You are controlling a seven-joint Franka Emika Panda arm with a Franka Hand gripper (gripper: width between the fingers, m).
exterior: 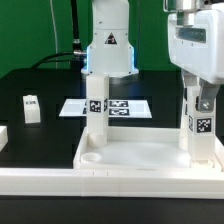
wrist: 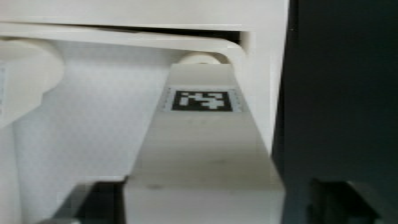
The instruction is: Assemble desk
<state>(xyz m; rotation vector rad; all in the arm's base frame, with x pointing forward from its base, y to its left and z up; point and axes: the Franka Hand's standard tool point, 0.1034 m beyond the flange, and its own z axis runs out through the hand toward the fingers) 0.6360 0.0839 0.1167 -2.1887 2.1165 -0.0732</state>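
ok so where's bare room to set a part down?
Bare black table between loose leg and marker board; tabletop floor between left upright leg and right upright leg (exterior view's sides). Crowded: around the right upright leg, gripper at its top.

Exterior cam: sits low, near table (exterior: 40, 90) height, close in, facing across the tabletop (exterior: 130, 160) toward my arm's base (exterior: 108, 45). The marker board (exterior: 125, 106) lies between them. My claw (exterior: 199, 102) shows at the exterior view's right, cropped at the top. Wrist cam: mounted on my wrist, looks down along the claw (wrist: 205, 205), very near, with the fingers (wrist: 98, 205) dark at the frame edge. Shared by both: the tagged leg (exterior: 200, 128) (wrist: 196, 120) and the tabletop corner around it.
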